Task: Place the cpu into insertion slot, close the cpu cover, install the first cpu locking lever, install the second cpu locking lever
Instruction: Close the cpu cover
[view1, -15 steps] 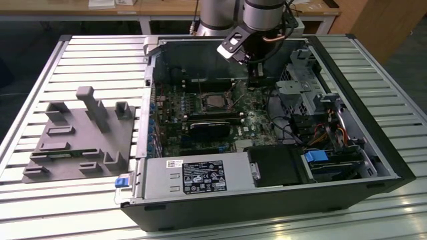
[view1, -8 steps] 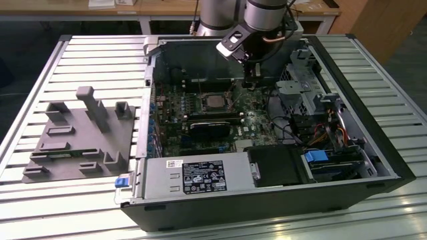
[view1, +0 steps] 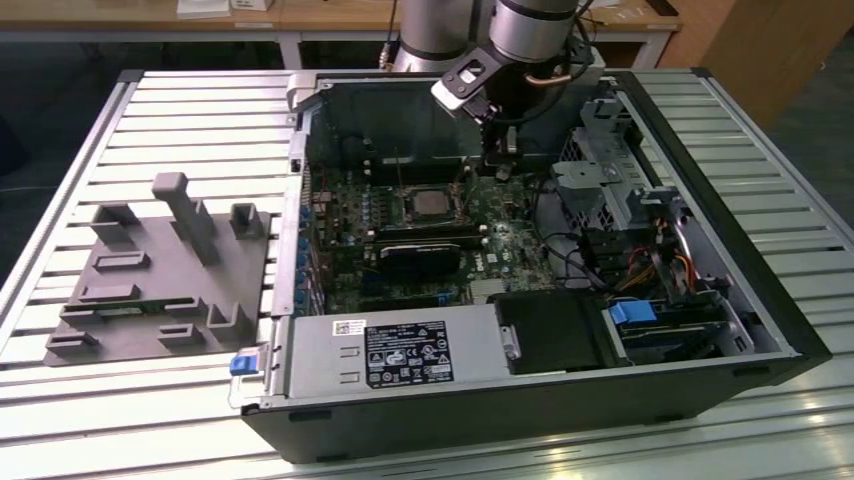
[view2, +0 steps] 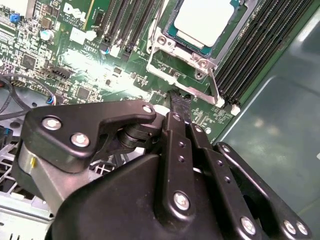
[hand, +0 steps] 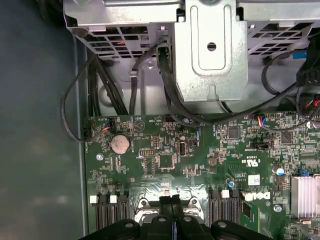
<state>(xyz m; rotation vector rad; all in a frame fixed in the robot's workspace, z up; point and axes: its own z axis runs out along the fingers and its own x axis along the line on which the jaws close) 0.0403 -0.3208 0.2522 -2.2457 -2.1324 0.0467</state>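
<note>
The cpu (view2: 204, 19) lies in the insertion slot (view2: 162, 41) with its silvery top facing up; the exterior view shows the cpu (view1: 430, 203) at the middle of the motherboard. The cpu cover (view2: 162, 74) stands open, a silvery frame hinged up at the slot's edge, with green board showing through its cut-out. A thin locking lever (view2: 215, 86) runs along one side of it. My gripper (view2: 178, 99) is shut with nothing between its black fingers, and its tip is right at the cover's edge. In the first wrist view the gripper (hand: 170, 200) hangs just above the cover (hand: 142, 205).
Black memory slots (view2: 260, 55) flank the socket. A black block (view1: 416, 258) lies below the cpu, a metal drive cage (view1: 614, 180) and cables (view1: 587, 265) on the exterior view's right. A power supply (view1: 387, 355) fills the near end. A grey fixture (view1: 147, 270) stands outside the case.
</note>
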